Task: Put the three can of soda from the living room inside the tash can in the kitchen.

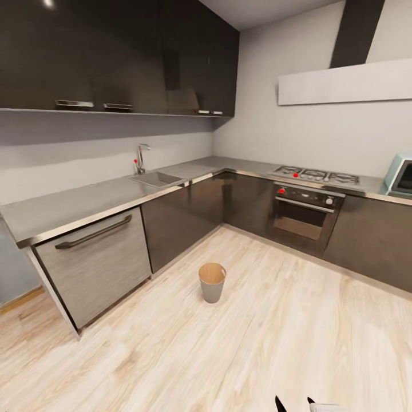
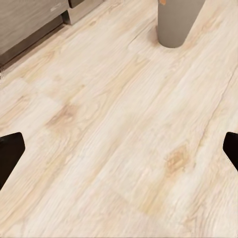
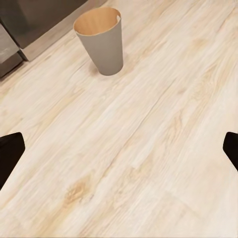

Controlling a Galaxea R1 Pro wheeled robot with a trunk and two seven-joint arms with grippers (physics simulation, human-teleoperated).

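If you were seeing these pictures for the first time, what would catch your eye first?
The small grey bin stands alone and upright on the pale wood floor, its brown inside showing. Behind it, glossy dark cabinets wrap the corner under a grey countertop, with a sink and tall tap at the left and an oven at the right. Both wrist views look down at the floor with the tool fingers spread wide.

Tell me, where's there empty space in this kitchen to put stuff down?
The wood floor is bare all around the tash can, out to the cabinets. The grey countertop is bare between its left end and the sink. The far right is busier: hob, then a pale-blue appliance.
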